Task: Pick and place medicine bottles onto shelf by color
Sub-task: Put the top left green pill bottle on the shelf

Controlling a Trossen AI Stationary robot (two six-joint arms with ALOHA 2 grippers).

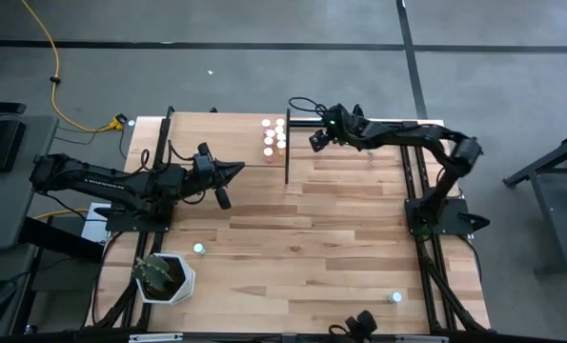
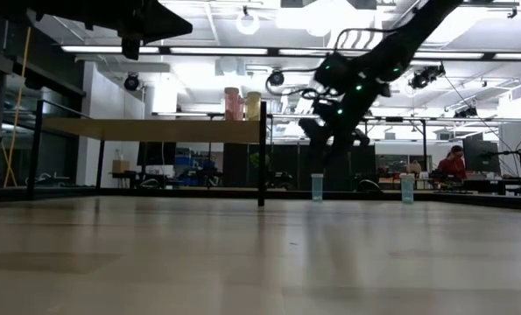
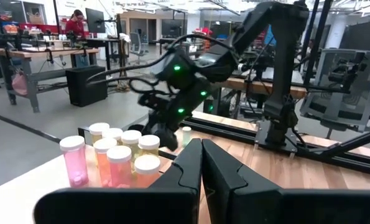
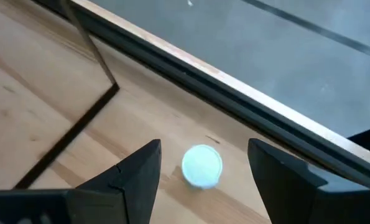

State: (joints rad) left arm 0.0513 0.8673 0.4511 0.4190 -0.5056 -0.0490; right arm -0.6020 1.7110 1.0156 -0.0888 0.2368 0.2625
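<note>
Right hand (image 4: pixel 203 163) wide, poised over pale blue-green bottle (image 4: pixel 202 165) on desk (image 1: pixel 340 248) beside shelf (image 1: pixel 226 143). Left hand (image 3: pixel 201 165) closed, empty, above shelf.

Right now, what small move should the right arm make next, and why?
Probably lower straight down. The right gripper is open, and a pale blue-green bottle stands upright on the table between its fingers, not yet gripped. Then it could close on it.
</note>
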